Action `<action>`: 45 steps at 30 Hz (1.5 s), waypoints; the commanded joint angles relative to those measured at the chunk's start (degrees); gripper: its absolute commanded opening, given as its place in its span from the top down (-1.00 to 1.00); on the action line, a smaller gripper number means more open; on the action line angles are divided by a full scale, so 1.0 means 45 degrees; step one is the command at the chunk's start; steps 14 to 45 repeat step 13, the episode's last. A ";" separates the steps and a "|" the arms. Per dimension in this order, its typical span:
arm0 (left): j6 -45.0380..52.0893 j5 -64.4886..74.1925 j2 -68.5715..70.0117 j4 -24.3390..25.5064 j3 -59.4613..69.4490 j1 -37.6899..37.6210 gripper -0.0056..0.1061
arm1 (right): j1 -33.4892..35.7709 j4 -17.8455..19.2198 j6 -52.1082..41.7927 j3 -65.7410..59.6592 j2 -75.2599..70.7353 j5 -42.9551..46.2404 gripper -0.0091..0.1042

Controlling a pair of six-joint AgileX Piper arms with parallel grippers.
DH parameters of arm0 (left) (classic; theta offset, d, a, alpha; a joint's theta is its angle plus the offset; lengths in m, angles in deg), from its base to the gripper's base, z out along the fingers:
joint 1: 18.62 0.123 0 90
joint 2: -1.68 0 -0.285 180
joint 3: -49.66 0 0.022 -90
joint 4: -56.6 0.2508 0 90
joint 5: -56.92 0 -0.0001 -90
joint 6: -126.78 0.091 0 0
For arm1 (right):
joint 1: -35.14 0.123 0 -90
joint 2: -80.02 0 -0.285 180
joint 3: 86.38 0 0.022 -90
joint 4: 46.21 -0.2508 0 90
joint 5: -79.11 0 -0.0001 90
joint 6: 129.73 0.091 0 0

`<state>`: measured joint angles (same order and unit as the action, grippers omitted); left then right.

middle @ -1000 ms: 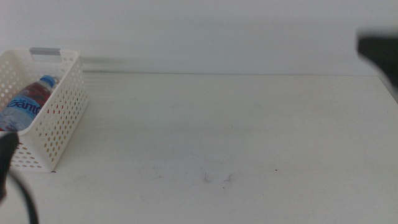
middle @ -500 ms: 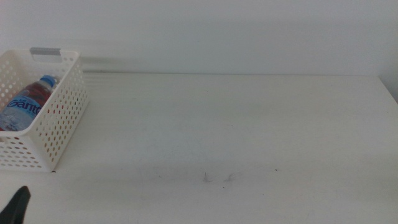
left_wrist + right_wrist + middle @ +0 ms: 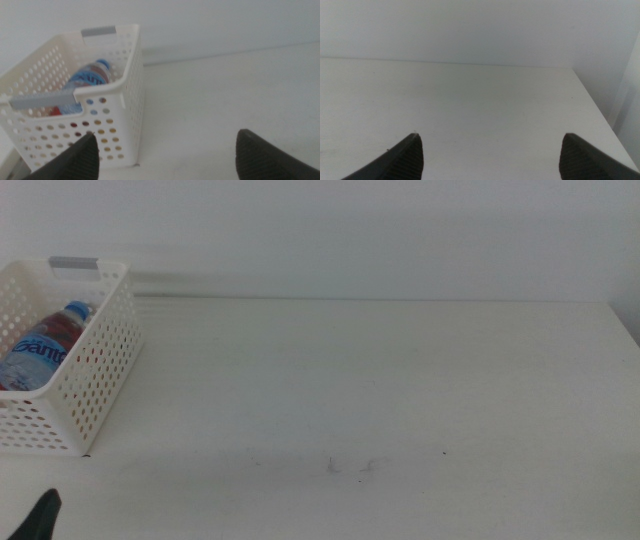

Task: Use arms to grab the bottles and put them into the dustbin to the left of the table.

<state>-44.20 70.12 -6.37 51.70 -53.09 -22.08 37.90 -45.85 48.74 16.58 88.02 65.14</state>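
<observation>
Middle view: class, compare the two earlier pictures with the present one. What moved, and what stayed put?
Both arms withdrew: the right one left the top right corner; the left gripper dropped to the bottom left edge, jaws open and empty. The white perforated plastic basket and the clear blue-capped water bottle inside it did not move.

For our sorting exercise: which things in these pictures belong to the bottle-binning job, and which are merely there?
Belonging to the job:
water bottle, lying in the dustbin
dustbin
left gripper, open, beside the dustbin
right gripper, open, over bare table

Merely there:
table
scuff marks
</observation>
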 commanded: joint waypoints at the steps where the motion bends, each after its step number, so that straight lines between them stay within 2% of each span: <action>1: -0.0066 -0.0565 0.0061 -0.0126 -0.0007 0.0009 -0.78 | -0.0103 0.0138 0.0004 -0.0039 -0.0048 0.0056 -0.79; 8: -0.0066 -0.1282 0.0061 0.0368 -0.0007 0.0009 -0.78 | -0.0103 0.0138 0.0004 -0.0039 -0.0048 0.0056 -0.79; 45: -0.0066 -0.1282 0.0061 0.0368 -0.0007 0.0009 -0.78 | -0.0103 0.0138 0.0004 -0.0039 -0.0048 0.0056 -0.79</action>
